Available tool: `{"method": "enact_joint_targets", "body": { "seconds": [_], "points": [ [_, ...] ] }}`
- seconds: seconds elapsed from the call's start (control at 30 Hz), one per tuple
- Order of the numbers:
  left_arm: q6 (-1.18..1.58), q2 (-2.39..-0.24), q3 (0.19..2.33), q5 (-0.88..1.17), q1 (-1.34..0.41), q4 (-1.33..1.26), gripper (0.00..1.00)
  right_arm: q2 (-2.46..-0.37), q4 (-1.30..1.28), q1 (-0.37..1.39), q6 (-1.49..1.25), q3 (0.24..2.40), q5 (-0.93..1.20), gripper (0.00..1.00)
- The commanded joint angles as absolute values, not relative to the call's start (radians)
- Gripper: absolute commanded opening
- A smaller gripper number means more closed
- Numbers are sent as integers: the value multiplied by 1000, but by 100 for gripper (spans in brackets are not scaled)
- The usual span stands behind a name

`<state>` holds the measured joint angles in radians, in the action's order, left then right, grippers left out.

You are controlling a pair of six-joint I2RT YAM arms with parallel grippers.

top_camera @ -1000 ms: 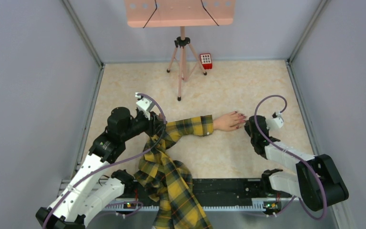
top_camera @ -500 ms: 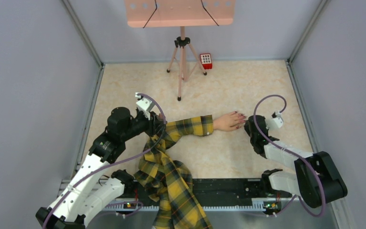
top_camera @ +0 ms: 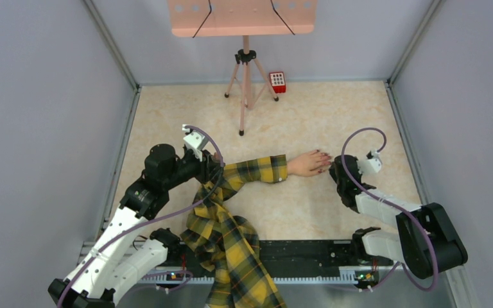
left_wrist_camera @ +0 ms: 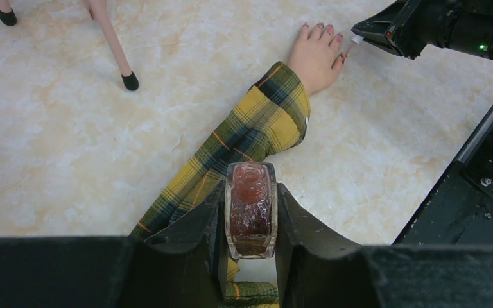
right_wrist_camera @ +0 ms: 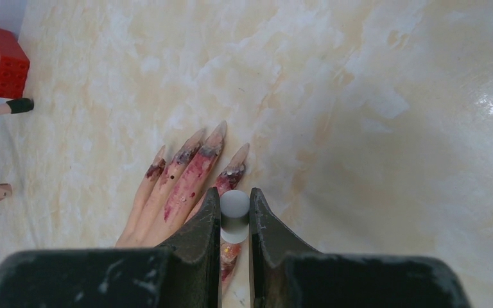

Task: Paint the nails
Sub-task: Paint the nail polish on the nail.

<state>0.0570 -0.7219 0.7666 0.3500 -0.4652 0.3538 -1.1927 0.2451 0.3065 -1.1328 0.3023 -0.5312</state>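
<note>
A pale mannequin hand [top_camera: 308, 163] in a yellow-black plaid sleeve [top_camera: 257, 171] lies flat on the marble floor, fingers pointing right. Its nails [right_wrist_camera: 196, 142] and fingers are smeared dark red. My right gripper [right_wrist_camera: 234, 212] is shut on a white cylindrical brush cap [right_wrist_camera: 234, 215], held right over the lowest finger [right_wrist_camera: 231, 250]; it also shows in the left wrist view [left_wrist_camera: 359, 37]. My left gripper [left_wrist_camera: 250, 221] is shut on a clear glass polish bottle [left_wrist_camera: 250, 208] of dark red glittery polish, held above the sleeve near the elbow.
A pink tripod [top_camera: 246, 83] with a pink board [top_camera: 242, 17] stands at the back. A small red keypad box [top_camera: 277, 82] sits beside it. Grey walls enclose the floor. The plaid shirt body [top_camera: 231, 256] drapes over the black front rail [top_camera: 308, 256].
</note>
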Motion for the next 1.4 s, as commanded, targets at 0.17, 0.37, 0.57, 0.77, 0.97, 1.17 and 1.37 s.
{"method": "enact_joint_targets", "body": {
  "seconds": [0.17,0.37,0.57,0.77,0.97,1.17,1.37],
  "points": [
    [53,-708,788,353,-463,318,0,-1174,277,300,-1155,329,-588,0],
    [52,-708,788,353,-463,318,0,-1180,282,300,-1156,330,-598,0],
    [53,-707,789,349,-463,319,0,-1181,287,301,-1157,333,-610,0],
    [51,-706,789,349,-463,320,0,-1179,282,301,-1153,335,-627,0],
    [51,-703,789,349,-462,320,0,-1155,258,300,-1150,333,-646,0],
    [53,-702,790,350,-462,319,0,-1103,223,301,-1149,329,-631,0],
    [53,-701,789,351,-463,318,0,-1068,199,302,-1154,326,-567,0]
  ]
}}
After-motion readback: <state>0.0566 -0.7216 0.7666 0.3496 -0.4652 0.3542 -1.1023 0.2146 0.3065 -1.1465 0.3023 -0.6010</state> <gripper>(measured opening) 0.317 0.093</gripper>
